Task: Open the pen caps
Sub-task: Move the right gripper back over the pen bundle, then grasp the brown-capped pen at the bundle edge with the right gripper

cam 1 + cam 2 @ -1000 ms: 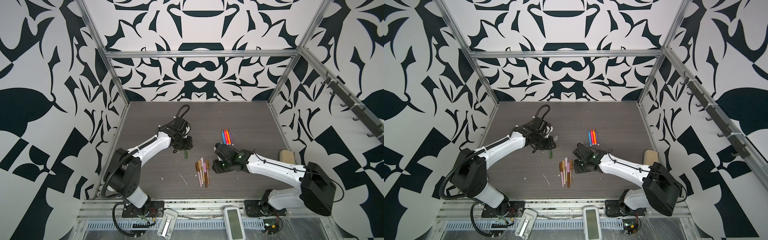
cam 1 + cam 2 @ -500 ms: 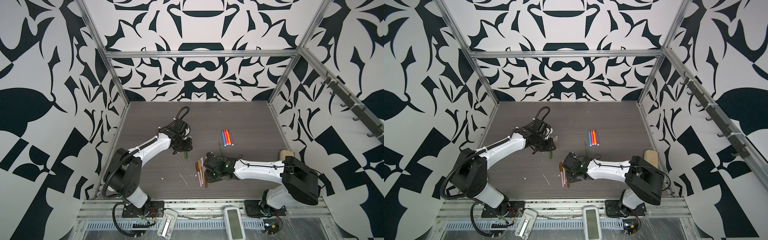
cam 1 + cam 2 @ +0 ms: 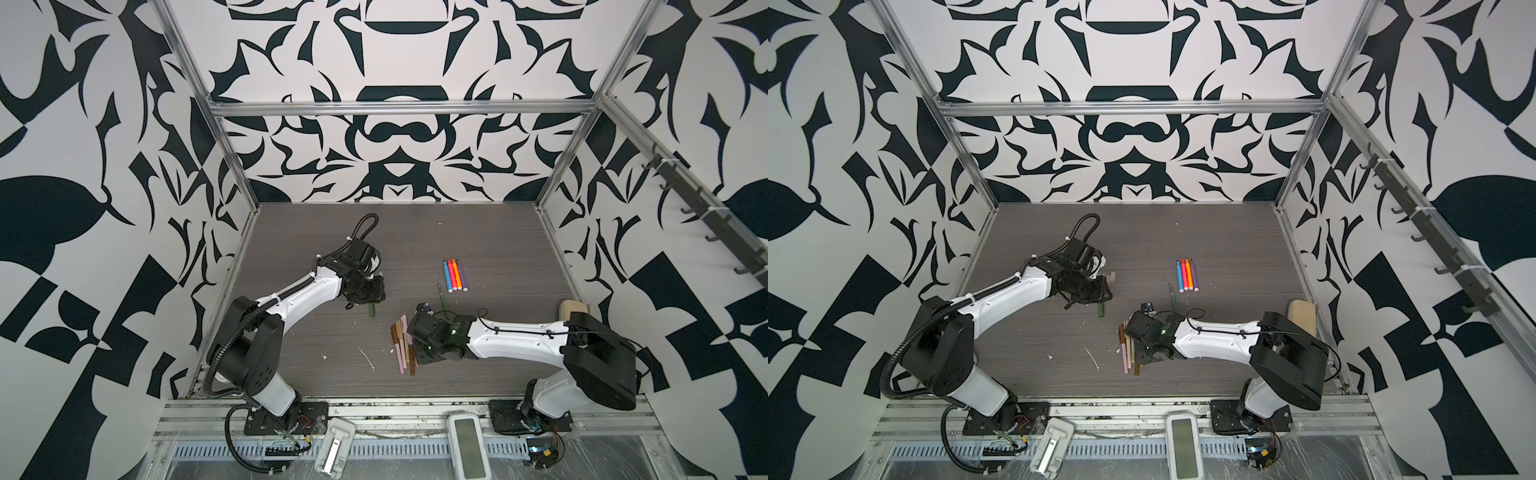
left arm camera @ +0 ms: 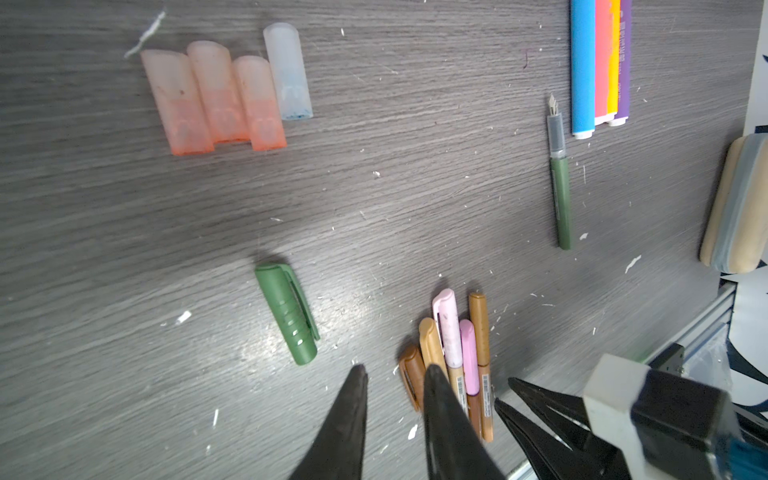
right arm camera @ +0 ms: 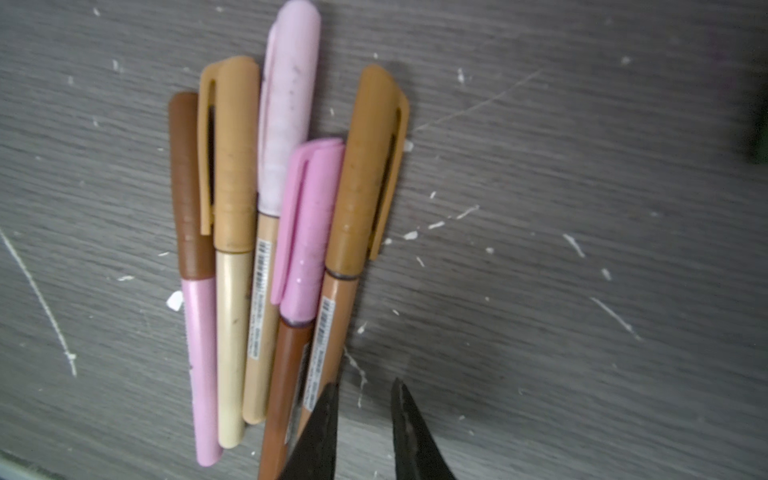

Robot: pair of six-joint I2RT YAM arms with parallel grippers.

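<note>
Five capped pens (image 5: 266, 232) are bunched at the near middle, just left of the right gripper (image 5: 365, 384), whose jaws are held narrowly parted and empty. A loose green cap (image 4: 286, 313) is seen just near of the left gripper (image 4: 395, 369), likewise slightly parted and empty.

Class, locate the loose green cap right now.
In both top views the green cap lies left of centre, just in front of the left pincer, apart from the capped pens.

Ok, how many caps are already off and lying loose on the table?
5. Three pinkish caps lie side by side with one clear cap next to them; the green cap lies alone, nearer the bundle of capped pens. More could lie outside the left wrist view.
</note>
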